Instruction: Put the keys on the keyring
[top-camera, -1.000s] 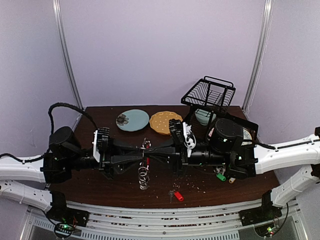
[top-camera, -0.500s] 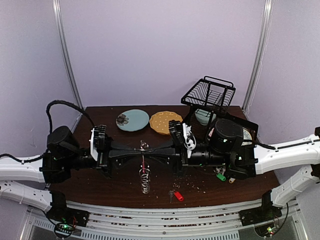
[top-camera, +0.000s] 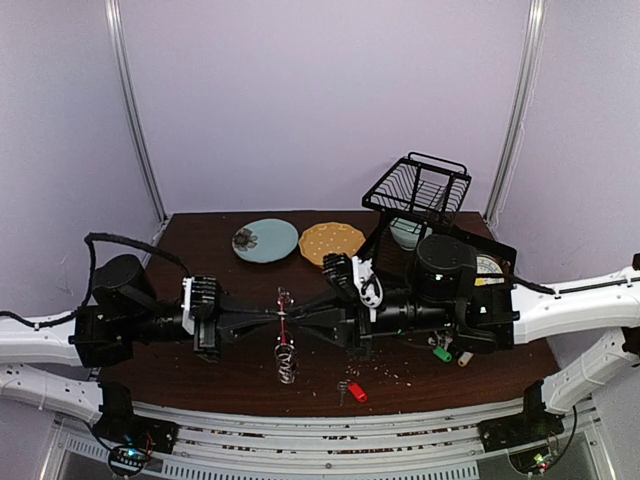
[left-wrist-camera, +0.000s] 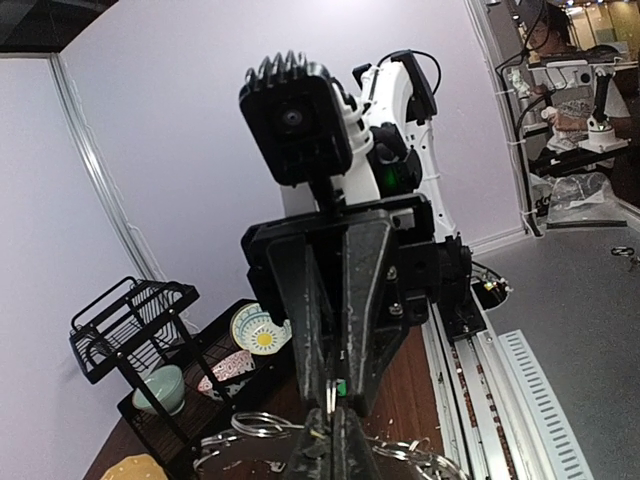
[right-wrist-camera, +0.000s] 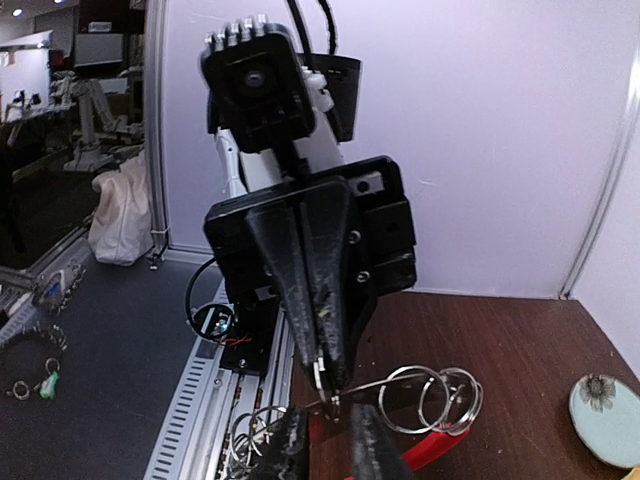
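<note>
Two black claws meet tip to tip above the middle of the dark brown wooden worktop (top-camera: 210, 375). Left claw (top-camera: 274, 320): jaws pressed fully together, pinching the wire of the silvery coiled metal keyring with one red sleeve segment (top-camera: 285, 340). The keyring hangs off the worktop between the two claws, its loops trailing down below them.

Right claw (top-camera: 293, 322): in its own wrist view the two fingertips (right-wrist-camera: 292, 432) stand a narrow gap apart, the keyring wire and red sleeve at that gap; whether they grip it cannot be told.

Keys counted: one loose small silver key with a red plastic tag (top-camera: 352, 389), lying on the worktop near the front edge, apart from the keyring. One bunch with green and yellow tags (top-camera: 445, 354) lies under the right arm.

Far edge: two round plates, one pale blue (top-camera: 265, 240), one yellow speckled (top-camera: 328, 241). One black wire dish rack (top-camera: 418, 187) at far right.
</note>
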